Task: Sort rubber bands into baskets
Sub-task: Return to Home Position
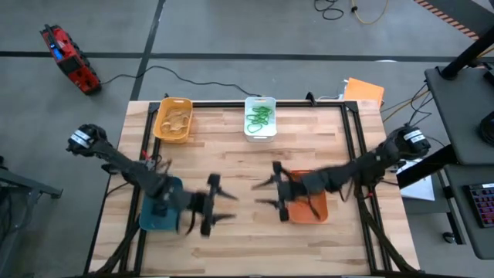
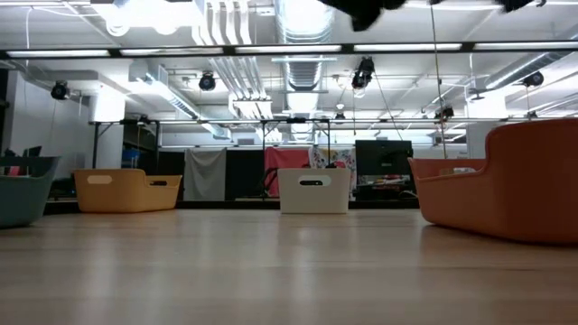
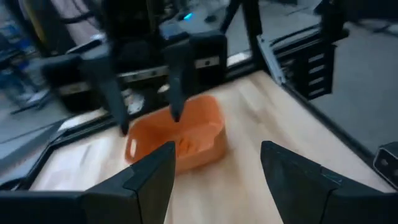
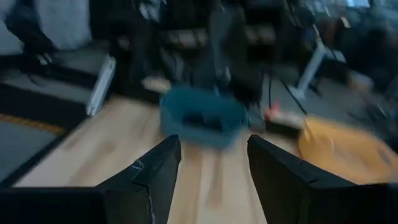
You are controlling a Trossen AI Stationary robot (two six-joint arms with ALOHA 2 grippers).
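High view: left gripper at lower middle of the table, just right of the teal basket, fingers spread wide, nothing held. Right gripper facing it from the right, near but apart, likewise spread and empty, arm lying across the orange basket right of centre. Yellow basket at the table's upper left, tan bands inside. White basket at upper middle, green bands inside. Low view: teal basket cut by the left edge, yellow basket left of centre, white basket at centre, orange basket large at right, all standing on the table. Only dark arm parts along the top edge. Left wrist view: own fingers apart at the bottom, nothing between. Orange basket at centre, contents too blurred to tell, right gripper's two fingers hanging apart in front of it. Right wrist view: own fingers apart at the bottom, empty. Teal basket at centre, something dark inside, too blurred to name. Yellow basket at right.
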